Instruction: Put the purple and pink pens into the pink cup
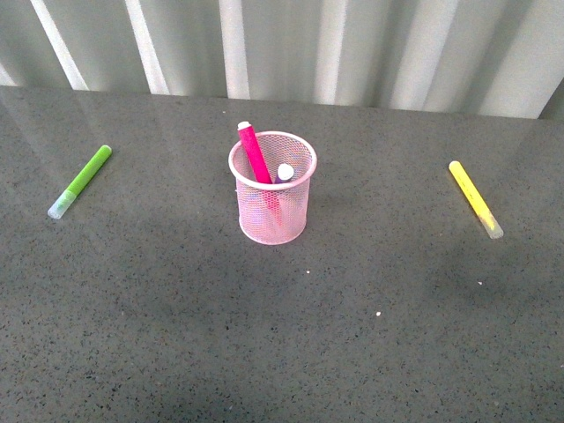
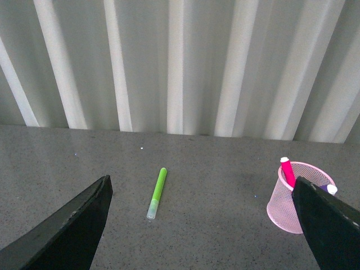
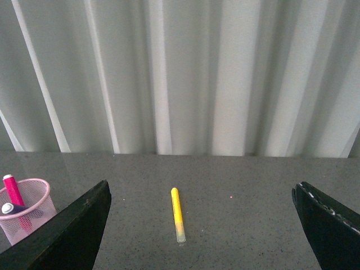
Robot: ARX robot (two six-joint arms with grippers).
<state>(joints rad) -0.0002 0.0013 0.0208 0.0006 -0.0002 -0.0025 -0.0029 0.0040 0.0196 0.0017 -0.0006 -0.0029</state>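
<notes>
The pink cup (image 1: pixel 273 189) stands upright in the middle of the grey table. A magenta pink pen (image 1: pixel 255 152) leans inside it, its end poking above the rim. Beside it in the cup sits the purple pen (image 1: pixel 284 173), only its pale end and a sliver of purple showing. The left wrist view shows the cup (image 2: pixel 289 202), the pink pen (image 2: pixel 287 171) and the purple pen (image 2: pixel 330 189); my left gripper (image 2: pixel 199 230) is open and empty, well back from them. In the right wrist view the cup (image 3: pixel 27 216) appears at the edge; my right gripper (image 3: pixel 199 230) is open and empty. Neither arm shows in the front view.
A lime green marker (image 1: pixel 81 181) lies on the table to the left of the cup. A yellow marker (image 1: pixel 475 198) lies to the right. A white corrugated wall (image 1: pixel 282 44) closes off the far edge of the table.
</notes>
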